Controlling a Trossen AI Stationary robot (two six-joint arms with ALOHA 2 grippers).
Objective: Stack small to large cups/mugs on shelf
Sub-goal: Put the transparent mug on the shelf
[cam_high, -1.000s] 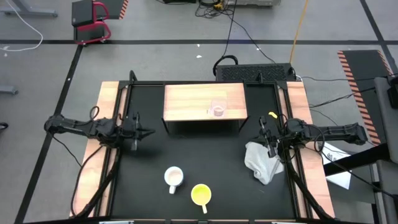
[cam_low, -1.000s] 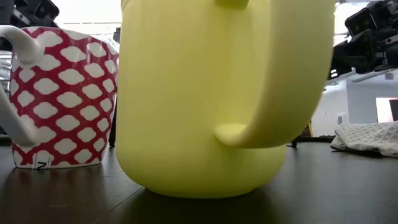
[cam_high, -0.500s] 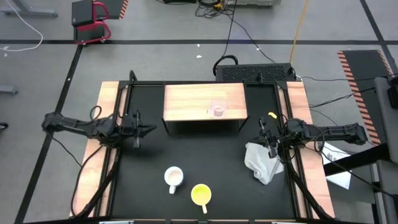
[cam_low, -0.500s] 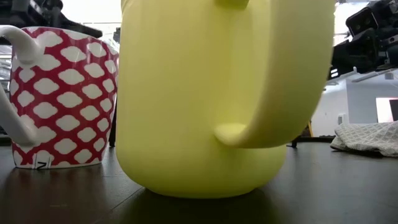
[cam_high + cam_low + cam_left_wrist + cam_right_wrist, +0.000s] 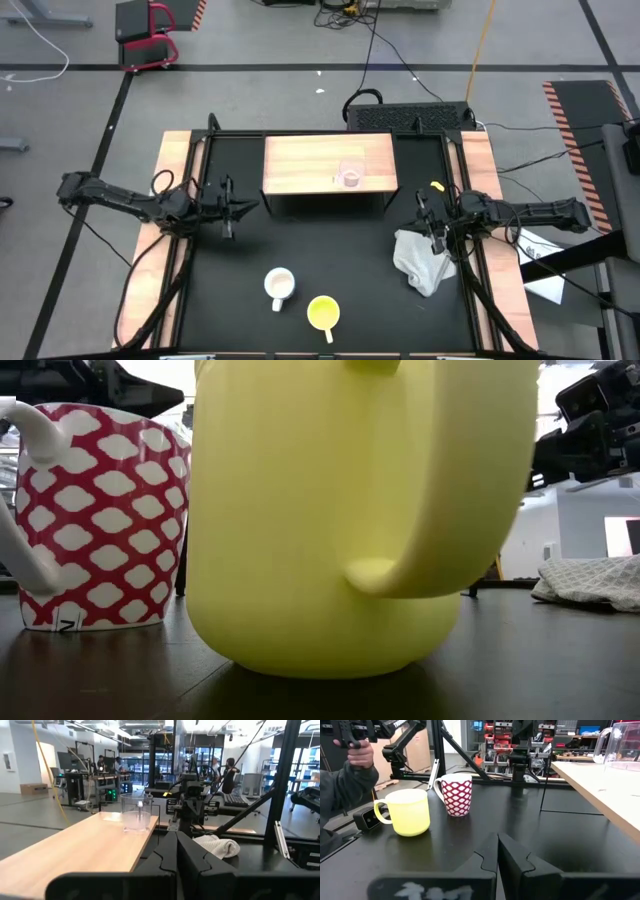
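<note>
Moved: left gripper [image 5: 243, 207] has slid rightward over the last second, toward the near-left corner of the shelf [image 5: 300, 162]; nothing else on the table has shifted.
Left gripper: fingers pressed together, empty, hovering above the black table [image 5: 330, 250] just left of the shelf's open front.
Right gripper: right gripper [image 5: 428, 222] waits at the right side of the table, fingers together, holding nothing, just beyond the white cloth [image 5: 420, 260].
Glass cup: glass cup [image 5: 350, 173] already stands upright on the shelf top, right of centre; the left wrist view shows it alone on the wood [image 5: 135, 813].
Patterned mug: patterned mug [image 5: 279, 286] sits on the table near the front edge, left of the yellow mug, well apart from both grippers.
Yellow mug: yellow mug [image 5: 323, 314] stands nearest the front, just right of the patterned one; the two are close but not touching in the right wrist view.
Meaning: smallest vessel looks placed, two mugs remain. The left arm's travel heads along the shelf rather than down toward the mugs, so no pickup has begun.
Next call: likely the yellow mug, which would need the fingers spread first.
</note>
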